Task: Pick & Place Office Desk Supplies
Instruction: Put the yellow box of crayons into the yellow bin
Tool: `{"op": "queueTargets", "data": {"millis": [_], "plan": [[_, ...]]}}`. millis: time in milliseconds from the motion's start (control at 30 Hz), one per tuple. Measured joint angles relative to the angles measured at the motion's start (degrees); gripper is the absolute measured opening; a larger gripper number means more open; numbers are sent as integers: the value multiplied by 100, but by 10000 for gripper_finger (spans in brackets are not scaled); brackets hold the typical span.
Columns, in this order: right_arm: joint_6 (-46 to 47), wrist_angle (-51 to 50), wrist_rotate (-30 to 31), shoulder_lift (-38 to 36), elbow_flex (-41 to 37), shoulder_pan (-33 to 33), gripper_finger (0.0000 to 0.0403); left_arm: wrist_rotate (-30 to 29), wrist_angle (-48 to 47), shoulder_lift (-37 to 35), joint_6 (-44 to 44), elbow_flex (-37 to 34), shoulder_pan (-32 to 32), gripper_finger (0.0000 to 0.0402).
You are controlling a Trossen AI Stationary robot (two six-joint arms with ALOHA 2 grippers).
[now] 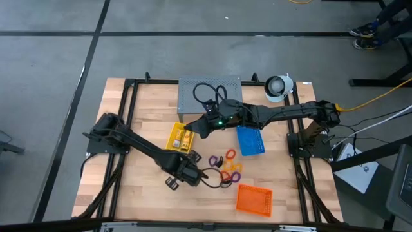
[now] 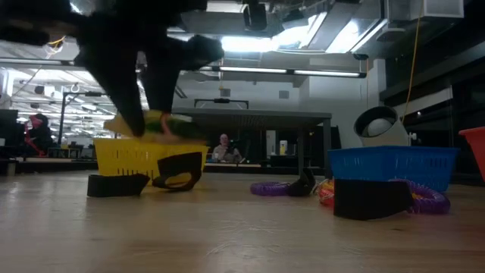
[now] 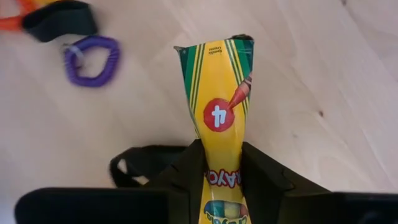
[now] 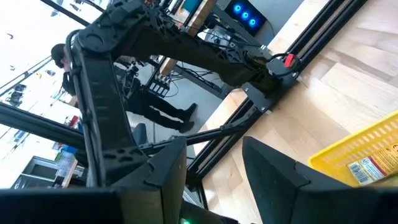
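A yellow crayon packet with green stripes is in my left gripper, which is shut on it above the bare wood near the table's front. On the table beside it lie a purple loop and a black clip. More loops in orange, yellow and purple lie to the right. My right gripper hangs open over the yellow tray and touches nothing. That tray holds another packet. My left gripper pinches the crayon packet between its two fingers, across the packet's width, which is squeezed narrow there. The fingers come from above, slanting down. The packet's free end sticks out past the fingertips, lifted clear of the table.
A blue tray sits right of centre and an orange tray near the front right. A grey perforated stand and a white round object stand at the back. Black clips lie in front of the yellow tray.
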Motion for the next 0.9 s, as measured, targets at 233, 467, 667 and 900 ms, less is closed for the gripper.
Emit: {"op": "queueTargets", "data": {"millis": [233,467,667,900], "plan": [[-299,565,-15,0,0,-95,160,-18,-214,-239,-455,7,-2,86],[-1209,634,153,-429,-2,-141,160,257,-440,-239,-814,7,56,86],[-1774,236,576,-1155,0,-111,160,634,-436,-242,-963,7,249,86],[-1973,-391,969,-1809,0,-106,160,697,-437,-295,-988,7,598,86]]}}
